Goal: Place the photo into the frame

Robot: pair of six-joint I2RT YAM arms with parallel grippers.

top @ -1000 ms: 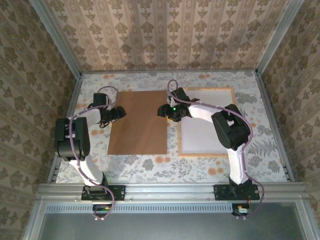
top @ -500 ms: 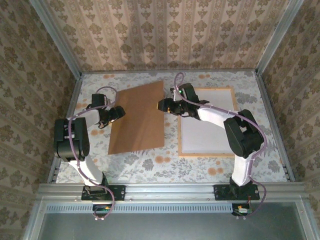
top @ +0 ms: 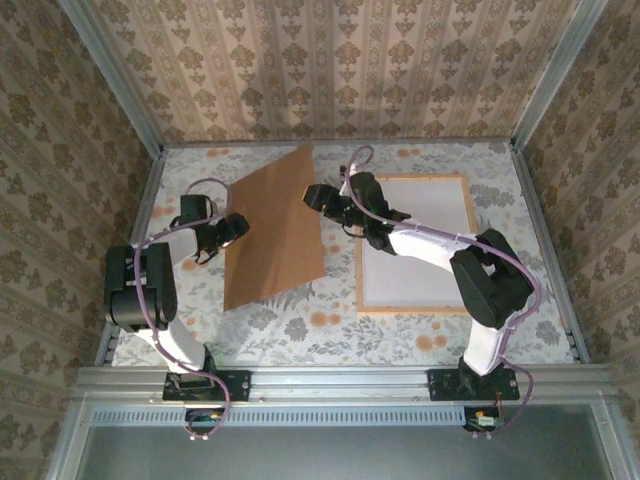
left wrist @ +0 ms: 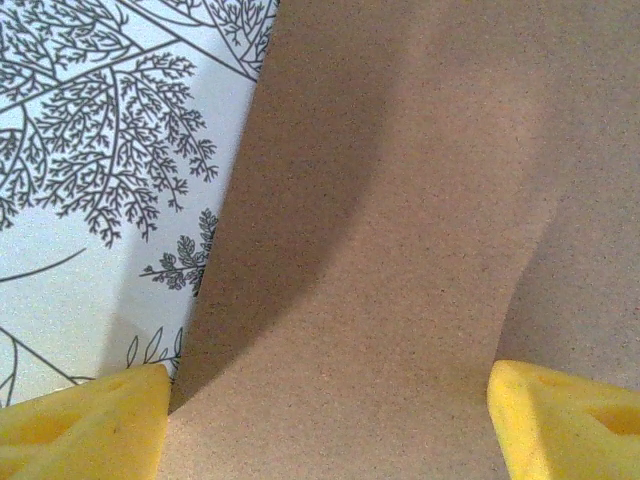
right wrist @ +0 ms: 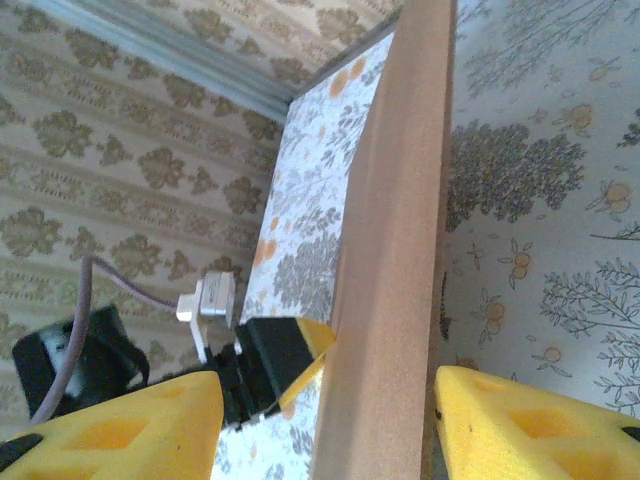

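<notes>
Fingers (right wrist: 110, 420) of right gripper (top: 313, 197), spread, straddle board's (top: 275, 235) right edge, now tipped up from flat; left gripper (top: 238, 226), spread, at its left edge. Frame (top: 358, 290) lies right of board, holding pale sheet (top: 400, 285), possibly photo face-down. Backing likely next.

Both arms bend inward, left hand (top: 232, 228) fingers spread wide, right hand (top: 318, 197) seemingly narrower.

Robot test booth: wallpapered walls (top: 340, 70), aluminium rail (top: 340, 380).
</notes>
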